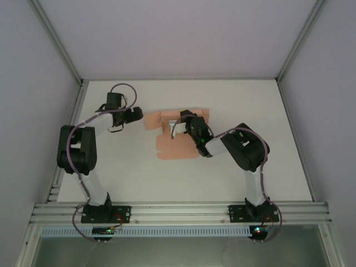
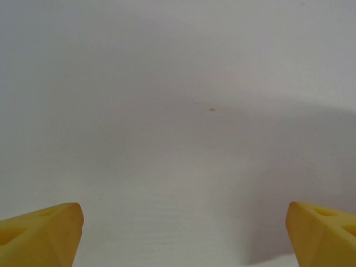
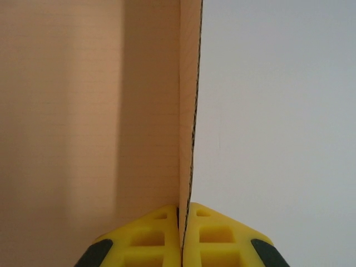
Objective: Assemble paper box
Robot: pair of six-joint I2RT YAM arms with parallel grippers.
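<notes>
The paper box is a salmon-pink die-cut card sheet lying mostly flat in the middle of the table. My right gripper sits over the sheet's far part, shut on a raised flap. In the right wrist view that flap stands edge-on, pinched between the yellow fingertips, with the pink sheet spread to its left. My left gripper hovers just left of the sheet's far-left corner. Its yellow fingertips stand wide apart over bare white table, holding nothing.
The white table is walled by grey panels and an aluminium frame rail along the near edge. Bare table surface lies in front of the sheet and to its right.
</notes>
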